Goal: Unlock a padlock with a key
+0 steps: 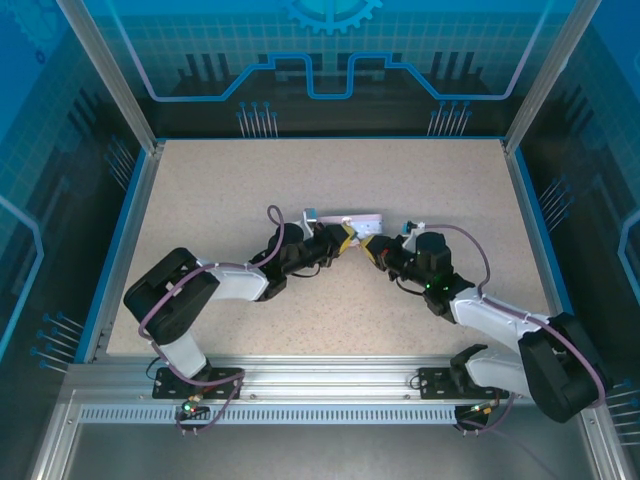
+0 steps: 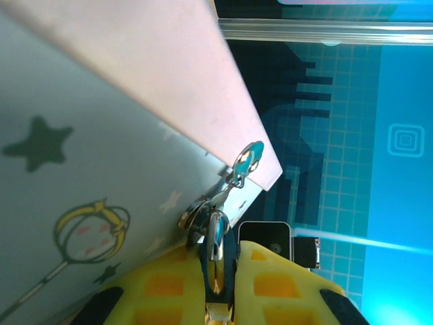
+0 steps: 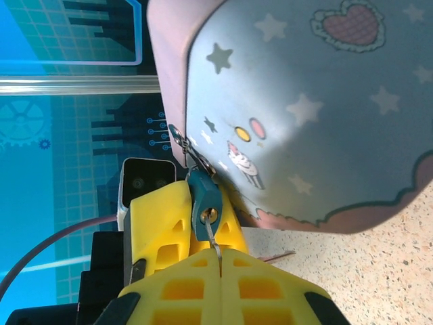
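Right gripper (image 3: 220,264) jaws were pressed together on thin key (image 3: 214,240); key tip sat at keyhole of padlock (image 3: 204,198); left gripper (image 2: 216,274) jaws narrow, clamped on padlock body; padlock hung at clasp of cartoon-printed tin (image 3: 325,115); tin stood mid-table (image 1: 300,190).

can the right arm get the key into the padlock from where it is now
Probably yes: the right gripper is shut on the key, whose tip sits right at the keyhole of the padlock, with nothing between them. The left gripper clamps the padlock beside the tin, which should steady it.
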You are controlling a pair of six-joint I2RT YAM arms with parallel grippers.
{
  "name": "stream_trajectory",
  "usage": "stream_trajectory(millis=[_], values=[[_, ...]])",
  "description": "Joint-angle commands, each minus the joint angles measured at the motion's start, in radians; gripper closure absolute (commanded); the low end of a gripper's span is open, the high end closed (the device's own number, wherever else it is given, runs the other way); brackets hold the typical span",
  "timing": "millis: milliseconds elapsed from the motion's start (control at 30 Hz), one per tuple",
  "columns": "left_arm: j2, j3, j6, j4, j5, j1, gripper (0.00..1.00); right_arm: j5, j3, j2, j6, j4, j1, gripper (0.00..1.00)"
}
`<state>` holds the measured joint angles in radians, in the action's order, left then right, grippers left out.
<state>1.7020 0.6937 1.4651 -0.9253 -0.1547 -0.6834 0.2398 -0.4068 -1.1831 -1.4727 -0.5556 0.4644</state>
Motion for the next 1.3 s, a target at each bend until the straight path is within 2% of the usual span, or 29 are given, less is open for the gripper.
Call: stream_trajectory(millis=[0, 267, 633, 833, 1067, 1267], values=[[-0.010, 0.044, -0.008, -0.089, -0.017, 0.000, 1.00, 0.003, -0.027, -0.021, 0.017, -0.033, 0.003, 1.00], [-0.013, 0.049, -0.006, -0.087, -0.020, -0.004, 1.00, -0.004, -0.030, -0.033, 0.017, -0.042, 0.005, 1.00], [-0.004, 0.044, 0.007, -0.112, -0.018, -0.017, 1.00, 0.011, -0.018, -0.075, 0.033, -0.140, 0.006, 1.00], [-0.008, 0.043, 0.004, -0.113, -0.022, -0.025, 1.00, 0.043, -0.028, -0.114, 0.108, -0.145, 0.002, 1.00], [-0.019, 0.036, 0.011, -0.129, -0.022, -0.030, 1.00, 0.083, -0.040, -0.180, 0.093, -0.223, -0.013, 1.00], [-0.037, 0.023, 0.015, -0.130, -0.023, -0.030, 1.00, 0.131, -0.079, -0.176, 0.158, -0.156, -0.038, 1.00]])
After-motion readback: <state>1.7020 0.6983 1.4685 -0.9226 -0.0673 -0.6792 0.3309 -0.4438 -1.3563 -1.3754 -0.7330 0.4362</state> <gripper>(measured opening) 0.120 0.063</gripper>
